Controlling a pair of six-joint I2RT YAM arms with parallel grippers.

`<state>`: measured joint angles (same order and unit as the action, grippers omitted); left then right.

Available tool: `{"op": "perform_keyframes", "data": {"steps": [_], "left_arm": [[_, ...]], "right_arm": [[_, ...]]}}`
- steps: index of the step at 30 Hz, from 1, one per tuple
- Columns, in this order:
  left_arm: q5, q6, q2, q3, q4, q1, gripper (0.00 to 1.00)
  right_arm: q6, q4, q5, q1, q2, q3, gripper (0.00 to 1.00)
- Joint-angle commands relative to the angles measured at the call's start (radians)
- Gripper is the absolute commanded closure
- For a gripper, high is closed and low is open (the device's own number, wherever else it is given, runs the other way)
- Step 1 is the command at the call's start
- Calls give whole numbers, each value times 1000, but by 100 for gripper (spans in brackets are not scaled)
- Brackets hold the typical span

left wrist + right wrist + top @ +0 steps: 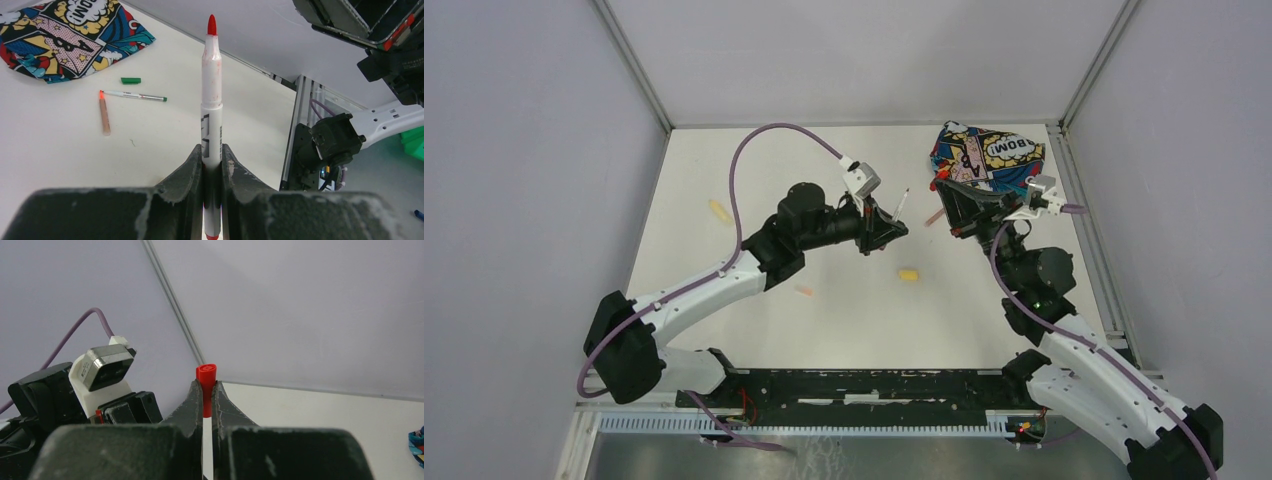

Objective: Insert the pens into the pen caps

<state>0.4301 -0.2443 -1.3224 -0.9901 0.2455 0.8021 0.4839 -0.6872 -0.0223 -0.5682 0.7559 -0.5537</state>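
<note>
The left gripper [212,152] clamps the red pen [211,90] tip-up over the table's [844,330] middle, and the frame cuts off the pen's lower end. The right gripper [206,390] pinches the red cap [206,373], its lower half visible between the fingers, by the pouch [989,155] in the far right corner. The green cap [130,80], green pen [135,95] and orange pen [104,116] lie close together near the pouch. A yellow cap [909,274] sits in open mid-table. Small blurred pieces lie toward the left edge.

Bare bench [894,330] spans the near middle — a fabric pouch [987,155] fills the far right corner, a yellow cap [909,274] lies mid-bench.
</note>
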Motion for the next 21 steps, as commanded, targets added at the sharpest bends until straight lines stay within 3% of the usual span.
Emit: {"op": "perform_keyframes", "data": {"steps": [1,21], "left_arm": [[32,87,-4,-30,-12,23,98],[46,104,-3,-35,-24,40,98]], "right_arm": [[28,-93,45,2,20,-44,100],[62,-94,154,2,73,-69,100]]}}
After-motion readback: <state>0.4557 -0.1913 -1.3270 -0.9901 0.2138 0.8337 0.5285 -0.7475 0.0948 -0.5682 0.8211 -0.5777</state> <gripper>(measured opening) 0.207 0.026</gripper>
